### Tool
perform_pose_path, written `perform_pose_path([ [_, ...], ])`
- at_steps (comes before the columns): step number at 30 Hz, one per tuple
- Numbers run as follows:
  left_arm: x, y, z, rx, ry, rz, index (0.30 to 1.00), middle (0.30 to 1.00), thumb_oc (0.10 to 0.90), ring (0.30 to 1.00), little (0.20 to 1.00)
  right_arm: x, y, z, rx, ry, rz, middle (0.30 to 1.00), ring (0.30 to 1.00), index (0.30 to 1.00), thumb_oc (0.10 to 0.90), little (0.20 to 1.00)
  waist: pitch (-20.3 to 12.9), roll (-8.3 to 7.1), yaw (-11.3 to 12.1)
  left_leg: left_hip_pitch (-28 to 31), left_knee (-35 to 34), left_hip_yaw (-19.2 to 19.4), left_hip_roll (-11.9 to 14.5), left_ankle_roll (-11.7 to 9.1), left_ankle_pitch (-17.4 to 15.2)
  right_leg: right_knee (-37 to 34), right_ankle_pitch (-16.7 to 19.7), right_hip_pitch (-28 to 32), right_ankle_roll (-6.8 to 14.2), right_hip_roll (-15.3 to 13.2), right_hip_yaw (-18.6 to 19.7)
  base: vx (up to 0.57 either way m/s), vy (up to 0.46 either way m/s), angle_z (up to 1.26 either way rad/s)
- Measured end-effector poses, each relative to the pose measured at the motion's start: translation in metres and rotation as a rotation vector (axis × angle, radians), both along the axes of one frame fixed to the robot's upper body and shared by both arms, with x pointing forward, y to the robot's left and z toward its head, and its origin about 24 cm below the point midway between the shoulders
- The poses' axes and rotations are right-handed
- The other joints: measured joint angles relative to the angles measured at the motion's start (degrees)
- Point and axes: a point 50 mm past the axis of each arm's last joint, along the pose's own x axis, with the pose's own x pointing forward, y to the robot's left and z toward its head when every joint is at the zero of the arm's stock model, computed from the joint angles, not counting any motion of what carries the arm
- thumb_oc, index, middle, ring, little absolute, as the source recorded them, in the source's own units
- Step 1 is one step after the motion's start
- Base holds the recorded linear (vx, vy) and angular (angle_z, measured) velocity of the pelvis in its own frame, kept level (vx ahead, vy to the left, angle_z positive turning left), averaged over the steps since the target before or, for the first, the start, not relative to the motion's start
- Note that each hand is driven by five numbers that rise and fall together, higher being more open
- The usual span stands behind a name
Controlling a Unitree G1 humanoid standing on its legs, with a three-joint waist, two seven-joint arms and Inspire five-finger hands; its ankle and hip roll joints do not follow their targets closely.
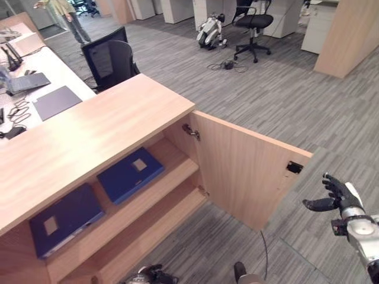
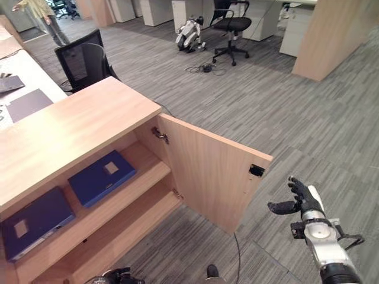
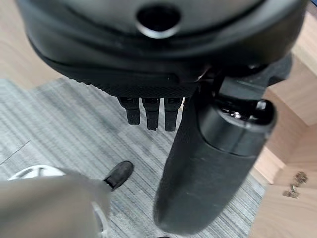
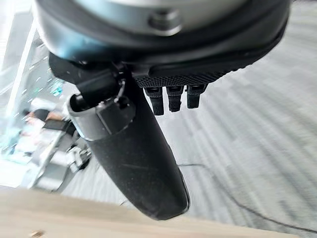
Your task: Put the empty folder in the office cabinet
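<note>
Two blue folders lie flat on upper shelf of cabinet, door open. Right hand beside door, fingers released, empty. Left hand in front of cabinet, fingers released.

left folder partly behind cabinet frame, person cropped

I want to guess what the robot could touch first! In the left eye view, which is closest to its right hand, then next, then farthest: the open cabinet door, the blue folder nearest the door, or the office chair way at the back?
From the right hand:
1. Open cabinet door, just to its left.
2. Blue folder, flat on the cabinet's upper shelf, past the door.
3. Office chair, far across the floor at the back.
</note>
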Motion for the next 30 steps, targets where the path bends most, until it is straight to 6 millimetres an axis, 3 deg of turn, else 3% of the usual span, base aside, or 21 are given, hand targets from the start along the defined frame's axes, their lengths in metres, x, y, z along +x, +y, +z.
perform_pose_path([
  [3,0.003,-0.008,0.0,-0.012,-0.008,-0.028,0.9,0.9,0.8,0.9,0.9,0.01,0.01,0.004,-0.028,0.007,0.07,0.9,0.9,0.9,0.8,0.9,0.18,0.89,0.49,-0.37,0.04,-0.54,0.09,-0.03,0.05,-0.03,-0.16,-0.02,-0.24,0.06,-0.67,0.01,-0.042,0.09],
  [7,0.004,-0.015,0.0,-0.036,-0.01,-0.03,0.9,0.9,0.8,0.9,0.9,0.013,0.01,0.007,-0.061,0.021,0.089,0.9,0.9,0.9,0.8,0.9,0.23,0.94,0.45,-0.71,0.07,-1.21,0.21,-0.02,0.12,-0.33,-0.23,0.13,-0.38,0.1,-1.29,0.0,-0.042,0.06],
  [12,0.006,-0.021,0.0,-0.063,-0.016,-0.04,0.9,0.9,0.8,0.9,0.9,0.024,0.018,0.012,-0.107,0.035,0.135,0.9,0.9,0.9,0.8,0.9,0.42,0.74,-0.33,-0.72,0.06,-1.45,0.46,-0.01,0.21,-2.64,0.66,1.29,-0.5,0.38,-1.54,0.0,-0.019,0.03],
  [19,0.005,-0.021,-0.001,-0.065,-0.016,-0.028,0.9,0.9,0.8,0.9,0.9,0.022,0.031,0.006,-0.117,0.063,0.213,0.9,0.9,0.9,0.8,0.9,0.95,-0.05,-0.47,-0.45,0.02,-1.73,1.12,-0.81,0.79,-5.11,1.83,2.83,-1.03,1.33,-2.05,0.0,0.013,0.0],
  [23,0.005,-0.021,-0.001,-0.069,-0.017,-0.025,0.9,0.9,0.8,0.9,0.9,0.011,0.049,-0.008,-0.091,0.123,0.307,0.9,0.9,0.9,0.8,0.9,1.27,-0.69,-0.56,-0.18,-0.07,-1.8,1.73,-1.24,1.17,-5.09,1.93,3.12,-1.16,1.69,-2.28,-0.02,0.061,-0.01],
  [25,0.006,-0.021,0.0,-0.064,-0.019,-0.031,0.9,0.9,0.8,0.9,0.9,-0.006,0.064,-0.034,-0.041,0.213,0.369,0.9,0.9,0.9,0.8,0.9,1.19,-1.48,-0.54,0.42,-0.09,-2.41,2.03,-1.45,1.27,-5.09,1.87,3.98,-1.34,1.89,-2.64,-0.02,0.088,0.04],
  [30,0.012,-0.021,0.001,-0.057,-0.035,-0.048,0.9,0.9,0.8,0.9,0.9,-0.025,0.097,-0.069,0.055,0.314,0.446,0.9,0.9,0.9,0.8,0.9,1.0,-2.97,-0.62,0.43,-0.01,-3.24,1.98,-1.63,1.35,-4.83,1.96,4.06,-1.6,1.84,-2.83,-0.03,0.119,-0.04],
])
